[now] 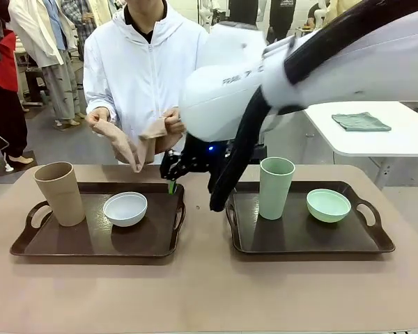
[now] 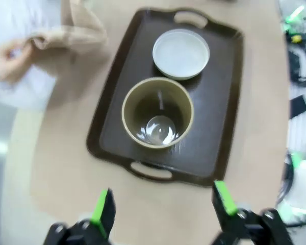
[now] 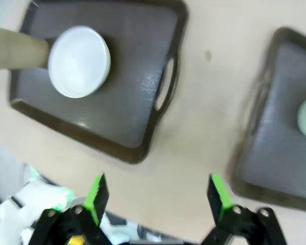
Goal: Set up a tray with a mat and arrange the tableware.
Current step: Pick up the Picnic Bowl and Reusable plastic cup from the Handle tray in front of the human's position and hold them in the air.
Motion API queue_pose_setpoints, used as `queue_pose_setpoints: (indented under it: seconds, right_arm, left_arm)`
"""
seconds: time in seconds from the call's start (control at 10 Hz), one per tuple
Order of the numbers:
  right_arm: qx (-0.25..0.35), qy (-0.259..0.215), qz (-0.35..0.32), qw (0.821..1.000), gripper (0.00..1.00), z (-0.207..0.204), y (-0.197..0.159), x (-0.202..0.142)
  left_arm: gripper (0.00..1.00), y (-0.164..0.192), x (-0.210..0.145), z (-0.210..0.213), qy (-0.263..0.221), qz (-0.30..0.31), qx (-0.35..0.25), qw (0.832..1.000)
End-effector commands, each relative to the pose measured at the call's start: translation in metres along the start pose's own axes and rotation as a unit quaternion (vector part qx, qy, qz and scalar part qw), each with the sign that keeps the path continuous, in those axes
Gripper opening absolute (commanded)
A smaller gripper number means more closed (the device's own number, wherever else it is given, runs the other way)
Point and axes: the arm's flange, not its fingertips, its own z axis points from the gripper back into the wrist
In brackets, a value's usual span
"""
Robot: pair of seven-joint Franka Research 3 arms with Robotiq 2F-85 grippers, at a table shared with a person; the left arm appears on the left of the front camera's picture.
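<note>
Two dark brown trays lie side by side. The left tray carries a tan cup and a white bowl. On the right tray stand a pale green cup and a pale green bowl. Across the table a person holds up a tan mat in both hands. My right gripper hangs open over the gap between the trays at their far side, holding nothing. My left gripper is open out to the left of the left tray, short of the tan cup and white bowl.
My right arm sweeps across the upper right of the front view and hides part of the table behind it. A white side table at the back right holds a folded grey-green cloth. Bare tabletop lies in front of both trays.
</note>
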Motion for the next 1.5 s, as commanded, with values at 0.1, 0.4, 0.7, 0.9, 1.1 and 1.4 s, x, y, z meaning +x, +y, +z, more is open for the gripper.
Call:
queue_pose_setpoints:
  seconds: [0.1, 0.4, 0.7, 0.9, 1.1, 1.4]
  right_arm:
    - [-0.006, 0.027, -0.009, 1.000, 1.00, -0.040, 0.040, 0.040]
    - [0.023, 0.028, 0.002, 0.999, 1.00, -0.050, 0.051, 0.054]
    - [0.023, 0.028, 0.009, 0.999, 1.00, -0.056, 0.047, 0.050]
    - [0.019, 0.024, 0.007, 1.000, 1.00, -0.048, 0.048, 0.053]
    - [0.017, 0.035, -0.009, 0.999, 1.00, -0.068, 0.038, 0.050]
    - [0.015, 0.030, -0.008, 0.999, 1.00, -0.084, 0.039, 0.046]
  left_arm:
    - [1.00, 0.035, -0.023, 0.005, -0.099, -0.043, -0.094, 0.990]
    - [1.00, 0.045, -0.013, -0.010, -0.109, -0.074, -0.089, 0.987]
    - [1.00, 0.034, -0.021, -0.008, -0.122, -0.066, -0.091, 0.986]
    - [1.00, 0.039, -0.022, -0.010, -0.117, -0.067, -0.094, 0.986]
    - [1.00, 0.048, -0.030, -0.033, -0.072, -0.060, -0.060, 0.994]
    - [1.00, 0.042, -0.073, -0.066, -0.113, -0.082, -0.071, 0.988]
